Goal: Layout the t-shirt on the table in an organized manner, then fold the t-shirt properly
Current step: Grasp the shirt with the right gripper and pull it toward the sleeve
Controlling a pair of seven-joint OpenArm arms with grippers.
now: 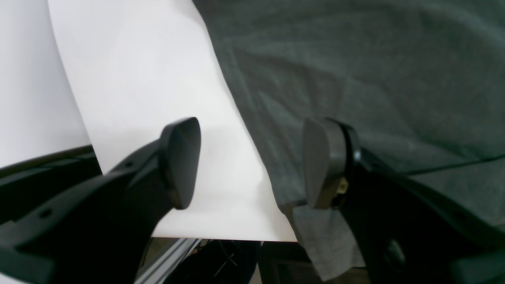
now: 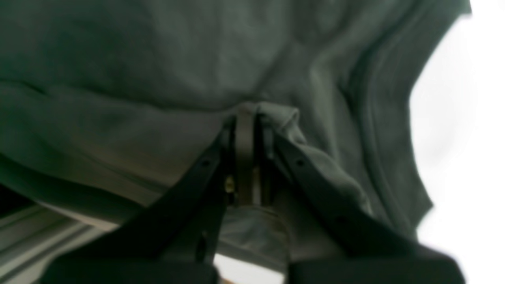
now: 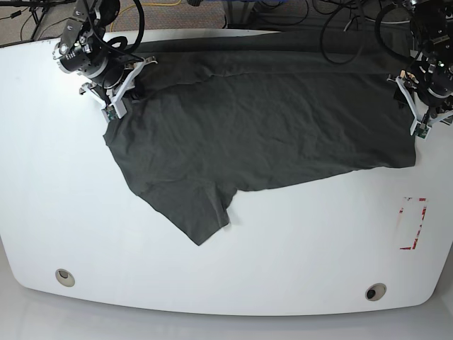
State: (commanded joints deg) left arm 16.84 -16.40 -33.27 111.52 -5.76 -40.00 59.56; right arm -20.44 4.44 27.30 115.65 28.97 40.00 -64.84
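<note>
A fold of the t-shirt (image 3: 269,134) is pinched in the closed right hand (image 2: 252,157), the rest being spread across the bench (image 3: 311,248) and out beneath the left hand (image 3: 417,110), whose fingers (image 1: 185,161) are held apart over its edge.

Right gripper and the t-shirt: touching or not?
Touching. The right wrist view shows the right gripper's jaws closed on a pinched fold of the t-shirt, cloth bunching up between them.
</note>
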